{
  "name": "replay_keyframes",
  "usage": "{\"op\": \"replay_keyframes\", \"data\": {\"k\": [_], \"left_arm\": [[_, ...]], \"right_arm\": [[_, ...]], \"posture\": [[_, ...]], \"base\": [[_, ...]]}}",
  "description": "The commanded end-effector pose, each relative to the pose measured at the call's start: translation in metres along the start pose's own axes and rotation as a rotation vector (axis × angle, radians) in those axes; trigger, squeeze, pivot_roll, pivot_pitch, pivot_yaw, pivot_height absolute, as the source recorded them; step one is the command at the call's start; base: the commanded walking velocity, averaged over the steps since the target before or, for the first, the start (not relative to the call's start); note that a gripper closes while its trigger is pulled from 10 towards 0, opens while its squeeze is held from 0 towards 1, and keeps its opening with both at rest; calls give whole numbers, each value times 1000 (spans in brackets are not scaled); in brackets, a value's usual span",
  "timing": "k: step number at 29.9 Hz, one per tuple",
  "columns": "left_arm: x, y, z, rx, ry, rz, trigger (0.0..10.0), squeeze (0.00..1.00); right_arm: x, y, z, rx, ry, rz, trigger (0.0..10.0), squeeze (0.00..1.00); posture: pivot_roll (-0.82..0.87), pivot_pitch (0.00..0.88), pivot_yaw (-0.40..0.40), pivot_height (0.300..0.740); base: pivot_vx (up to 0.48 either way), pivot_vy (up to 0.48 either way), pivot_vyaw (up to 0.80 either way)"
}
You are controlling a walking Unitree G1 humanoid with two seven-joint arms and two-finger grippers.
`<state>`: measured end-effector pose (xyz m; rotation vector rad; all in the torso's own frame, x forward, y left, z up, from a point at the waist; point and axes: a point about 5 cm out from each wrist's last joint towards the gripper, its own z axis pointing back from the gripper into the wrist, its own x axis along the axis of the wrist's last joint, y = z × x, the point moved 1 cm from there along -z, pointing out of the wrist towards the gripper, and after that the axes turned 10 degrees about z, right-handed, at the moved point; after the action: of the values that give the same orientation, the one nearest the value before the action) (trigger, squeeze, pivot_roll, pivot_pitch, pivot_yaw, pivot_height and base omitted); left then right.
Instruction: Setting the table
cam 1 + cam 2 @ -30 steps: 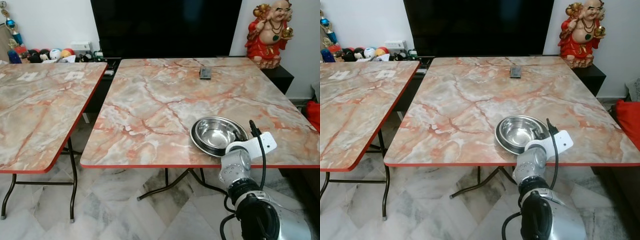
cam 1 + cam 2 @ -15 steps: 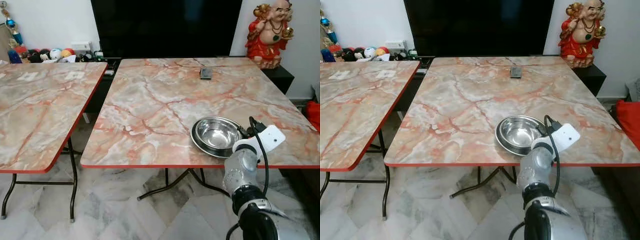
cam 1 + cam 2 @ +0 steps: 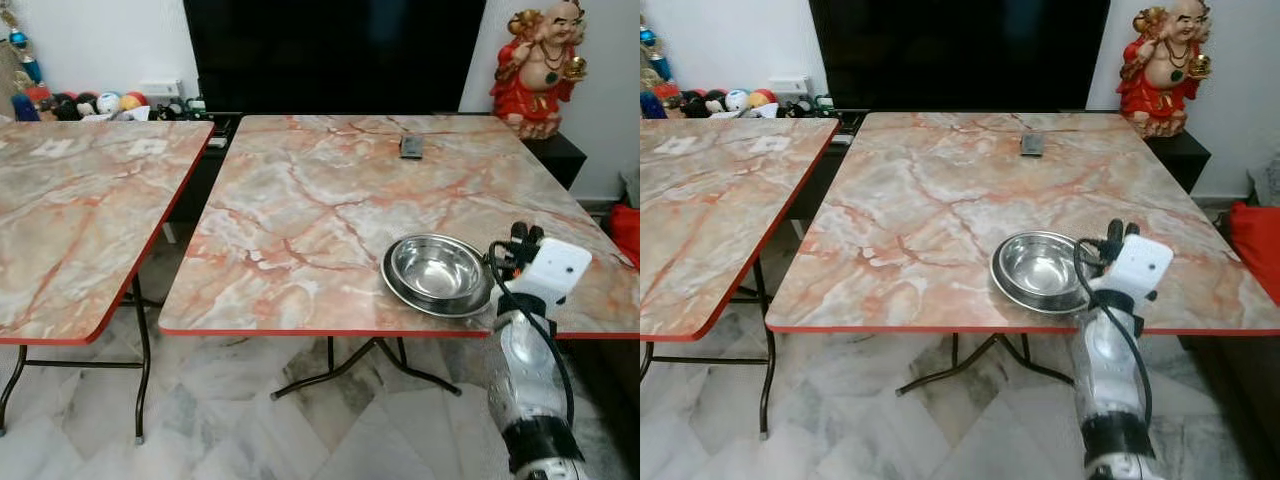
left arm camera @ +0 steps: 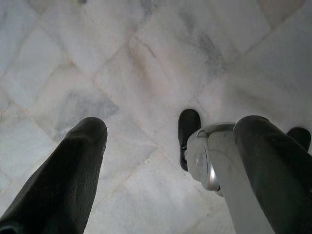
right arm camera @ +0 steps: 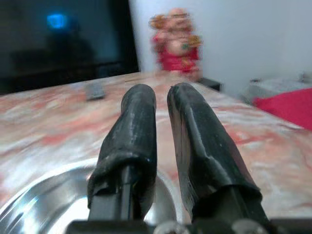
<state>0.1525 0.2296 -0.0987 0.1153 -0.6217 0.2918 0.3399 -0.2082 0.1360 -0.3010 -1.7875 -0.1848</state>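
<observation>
Near the front edge of the right-hand table [image 3: 330, 190], toward its right corner: one steel bowl [image 3: 436, 268], seated in a shallow steel plate [image 3: 404, 295] of slightly wider rim. Both upright, both empty, the plate's rim close to the table's red edging but inside it.

Handling, judged from appearance: thin polished metal, likely light, rigid, not fragile. Surfaces smooth and probably slippery against the marble-pattern top and against each other, so the bowl may slide or rattle in the plate if pushed from the side. Best hold is the rim: one finger inside the wall, one outside, pinching the lip. The rounded body offers no flat face. A pinch taken low on the rim may catch both pieces together.

Right gripper [image 5: 165, 131]: raised above the table's front edge, just right of the bowl. Its two black fingers lie nearly together with a narrow gap, holding nothing, and point out over the bowl's near-right rim toward the far edge. There is no contact with the rim.

Left gripper [image 4: 161, 170]: hangs idle over the floor tiles [image 4: 146, 58], fingers spread, empty.

Other items: small dark remote-like object [image 3: 411, 147] near the table's far edge; red figurine [image 3: 545, 62] beyond the far right corner; second table [image 3: 70, 210] to the left.
</observation>
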Motion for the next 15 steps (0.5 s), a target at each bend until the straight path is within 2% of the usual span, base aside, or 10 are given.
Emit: {"op": "replay_keyframes", "data": {"k": [1,2,3,5,8,15], "left_arm": [[-3,2,1,8,7,-15,10000,0],[-3,2,1,8,7,-16,10000,0],[-3,3,1,7,9,-20,10000,0],[-3,3,1,6,9,-21,10000,0],[-2,4,1,9,5,-21,10000,0],[2,7,0,9,-2,-11,10000,0]], "right_arm": [[-7,17,12,102,34,-34,10000,0],[-9,20,16,123,43,-45,10000,0],[-14,25,31,179,60,-28,10000,0],[-15,25,33,186,62,-26,10000,0],[-19,38,51,279,92,-37,10000,0],[-22,62,61,360,120,-55,10000,0]], "posture": [[-5,0,-7,740],[-9,0,-2,740],[-14,0,2,740],[-14,0,2,740],[-15,0,7,740],[-10,0,24,740]], "base": [[0,0,0],[0,0,0],[0,0,0],[0,0,0],[0,0,0],[0,0,0]]}}
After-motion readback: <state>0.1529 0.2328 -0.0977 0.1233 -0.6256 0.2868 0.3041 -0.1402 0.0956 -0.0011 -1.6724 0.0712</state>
